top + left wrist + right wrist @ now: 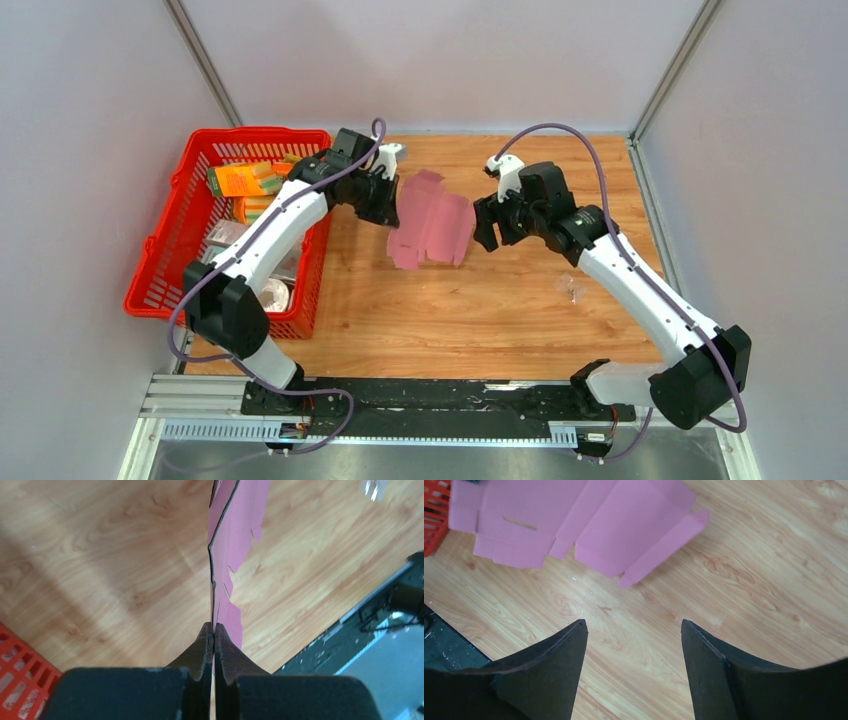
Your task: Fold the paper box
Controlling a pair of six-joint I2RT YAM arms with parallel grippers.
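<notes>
Paper box [432, 225] hangs pinched in my left jaws; my open right jaws sit near its free end.

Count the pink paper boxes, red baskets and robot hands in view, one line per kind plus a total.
paper box: 1, a flat flapped cut-out held off the table
red basket: 1
hands: 2, the left hand shut on the paper box, the right hand open beside it
total: 4
</notes>
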